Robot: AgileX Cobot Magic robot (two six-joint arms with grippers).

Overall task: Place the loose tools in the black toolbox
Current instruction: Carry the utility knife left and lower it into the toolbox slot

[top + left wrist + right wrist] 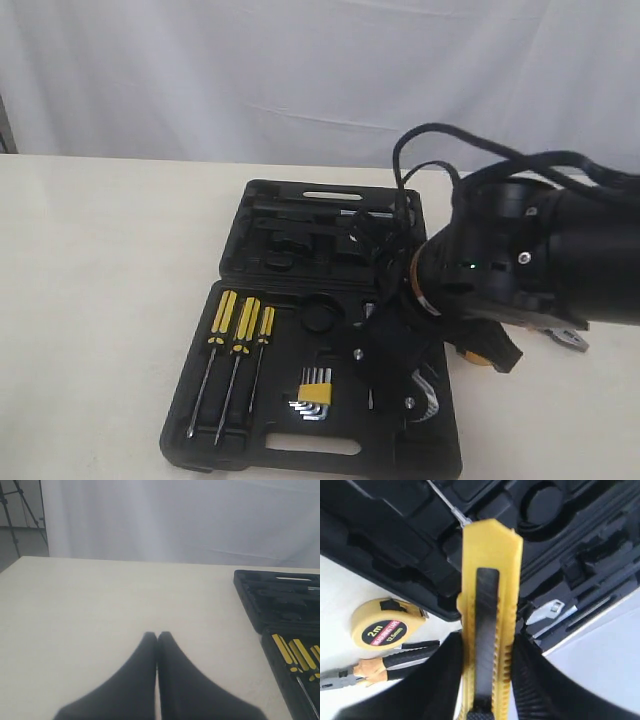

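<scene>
Knife (488,615), long, yellow and black

This looks like a robotics lab or test bay rather than a working shop. A plain cream worktop (100,260) stands in front of a white curtain (250,70), hung as a backdrop across the whole back of the scene. A bulky black robot arm (560,250) with loose cables (570,163) looped over it reaches above a black toolbox (230,450) lying open, and the thin dark legs of a stand (12,528) show beyond the curtain's edge.
</scene>
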